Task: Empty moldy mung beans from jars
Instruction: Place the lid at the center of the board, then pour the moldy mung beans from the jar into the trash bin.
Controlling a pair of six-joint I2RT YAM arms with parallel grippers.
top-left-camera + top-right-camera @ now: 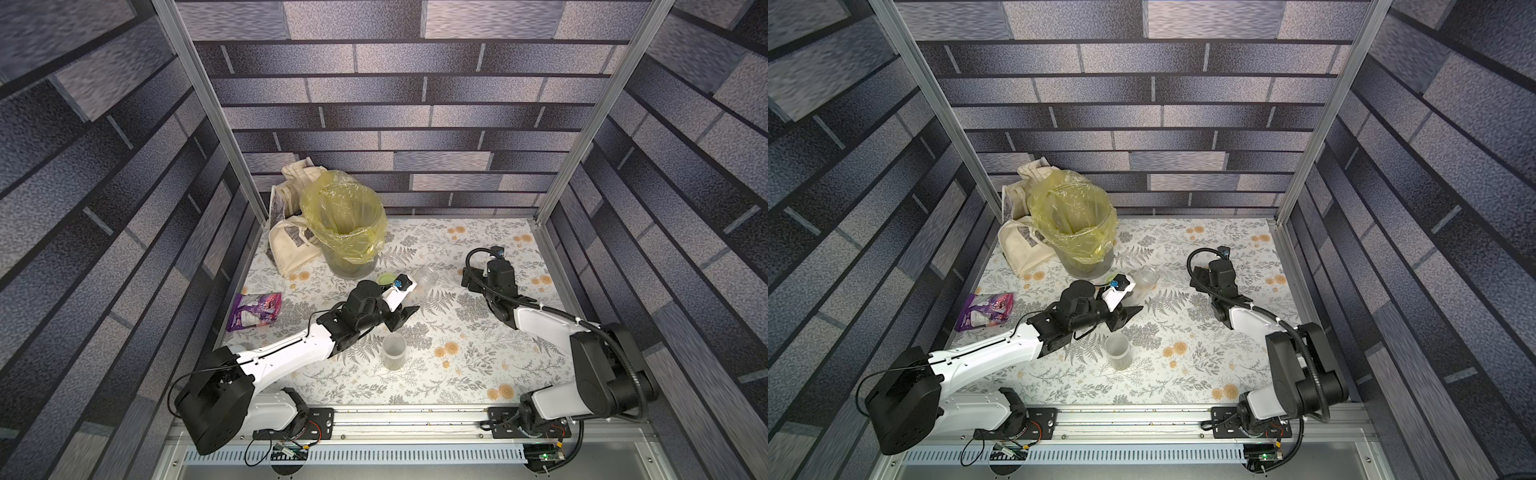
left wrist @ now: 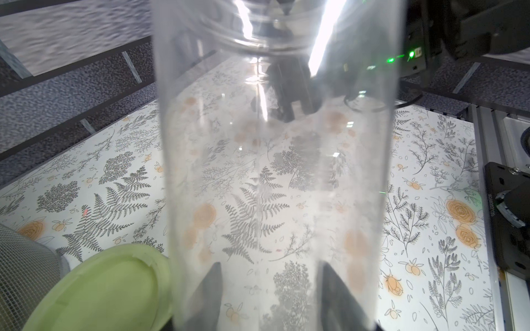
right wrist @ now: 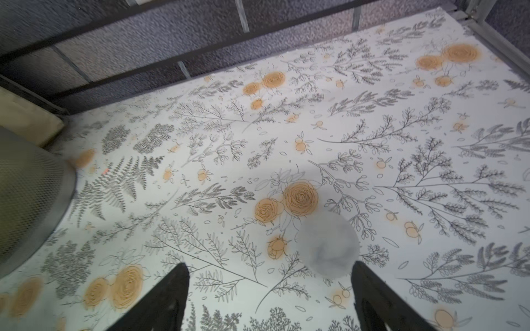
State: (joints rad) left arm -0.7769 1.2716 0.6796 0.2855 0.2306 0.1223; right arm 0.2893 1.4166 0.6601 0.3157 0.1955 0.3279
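My left gripper [image 1: 409,308] [image 1: 1131,309] is shut on a clear jar [image 1: 424,281] [image 1: 1144,282], held tilted well above the table with its open mouth pointing away. In the left wrist view the jar [image 2: 272,172] fills the middle, cloudy inside, and both fingers [image 2: 213,289] show through it. No mung beans show in it. Its lime-green lid [image 1: 386,277] [image 2: 109,289] lies flat beside the bin. A short clear jar [image 1: 394,352] [image 1: 1118,352] stands upright nearer the front. My right gripper [image 1: 471,282] [image 3: 269,286] hangs open over bare table, with a blurred pale round patch [image 3: 327,246] by one finger.
A grey mesh bin lined with a yellow bag [image 1: 343,216] [image 1: 1073,216] stands at the back left, its wall [image 3: 28,200] close to both wrists. Cream cloth bags [image 1: 291,245] lean behind it. A purple pouch [image 1: 255,309] lies at the left edge.
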